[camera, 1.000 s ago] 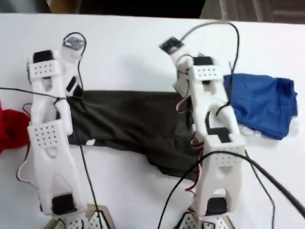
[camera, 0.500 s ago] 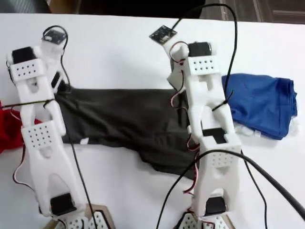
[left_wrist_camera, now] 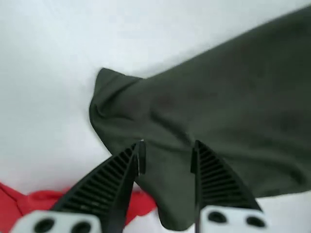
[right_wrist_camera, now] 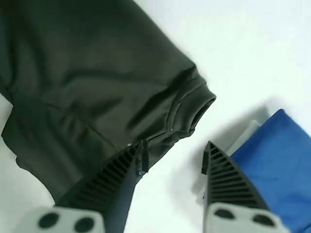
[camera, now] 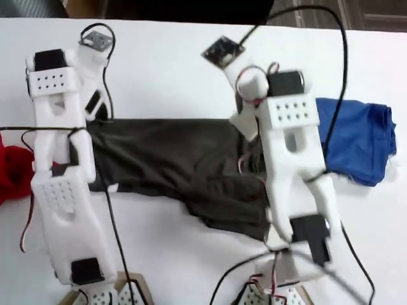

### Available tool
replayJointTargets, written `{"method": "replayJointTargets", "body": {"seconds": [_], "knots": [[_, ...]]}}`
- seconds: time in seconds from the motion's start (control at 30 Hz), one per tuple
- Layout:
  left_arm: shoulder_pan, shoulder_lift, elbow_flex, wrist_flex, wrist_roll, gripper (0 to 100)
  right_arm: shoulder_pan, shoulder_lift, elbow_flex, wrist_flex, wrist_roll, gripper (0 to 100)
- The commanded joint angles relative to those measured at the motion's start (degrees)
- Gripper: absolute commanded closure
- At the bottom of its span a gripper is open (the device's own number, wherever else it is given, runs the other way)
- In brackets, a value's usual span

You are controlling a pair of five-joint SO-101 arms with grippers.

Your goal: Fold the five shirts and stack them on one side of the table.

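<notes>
A dark olive shirt [camera: 178,165] lies spread across the middle of the white table [camera: 165,70], partly folded. My left gripper [left_wrist_camera: 167,153] hovers open over the shirt's [left_wrist_camera: 214,111] left corner, nothing between its fingers. My right gripper [right_wrist_camera: 172,155] hangs open above the shirt's [right_wrist_camera: 87,82] sleeve end, near the table surface. A folded blue shirt [camera: 356,140] lies at the right, also showing as a blue shirt edge [right_wrist_camera: 277,165] in the right wrist view. A red shirt [camera: 13,171] lies crumpled at the left edge; red shirt cloth [left_wrist_camera: 43,204] shows under the left fingers.
The left arm [camera: 60,159] and right arm [camera: 289,159] stand over the shirt's two ends, with black cables [camera: 331,25] looping above the right one. The far half of the table is bare white.
Both grippers have risen off the dark shirt. The right arm has swung to the right and lifted; the left arm shifted slightly back to the right. The shirt lies much as before.
</notes>
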Motion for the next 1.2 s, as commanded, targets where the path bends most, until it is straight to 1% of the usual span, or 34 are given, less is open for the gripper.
{"method": "replayJointTargets", "body": {"seconds": [0.0,0.13,0.23,0.4,0.5,0.63,0.77,0.83,0.9,1.03,1.1,1.17], "knots": [[0.4,-8.6,6.9,-0.6,0.5,82,-0.4,-11.2,14.8,-6.5,0.3,80.3],[0.2,-12.7,18.2,-4.9,0.5,82,-0.4,-18.9,27.8,-10.7,0.4,80.1],[0.2,-17.2,28.1,-10.0,0.6,82,-0.4,-23.5,34.0,-12.5,0.4,80.1],[0.4,-28.3,47.6,-21.9,0.4,82,-0.4,-29.4,38.2,-12.7,0.4,80.1],[0.4,-32.2,56.9,-29.3,0.3,82,-0.4,-31.6,39.4,-12.7,0.4,80.1],[-0.4,-30.6,60.8,-32.8,0.4,82,-0.4,-32.9,41.9,-12.8,0.4,80.1],[-2.0,-26.4,61.2,-35.1,0.6,82,-0.2,-32.8,46.1,-14.8,0.8,80.1],[-2.2,-24.2,61.0,-36.3,0.6,82,0.1,-32.9,48.6,-16.8,3.0,80.2],[-2.2,-22.2,60.9,-36.9,0.7,82,0.2,-33.0,50.8,-18.2,3.6,80.3],[-2.3,-19.0,61.2,-38.5,0.7,82,-0.3,-33.1,51.4,-18.1,3.7,80.2],[-2.3,-18.5,60.8,-38.4,0.7,82,-1.2,-33.1,51.3,-18.0,4.0,80.1],[-2.2,-18.5,60.8,-38.7,0.7,82,-3.6,-33.1,51.8,-17.3,5.0,80.1]]}}
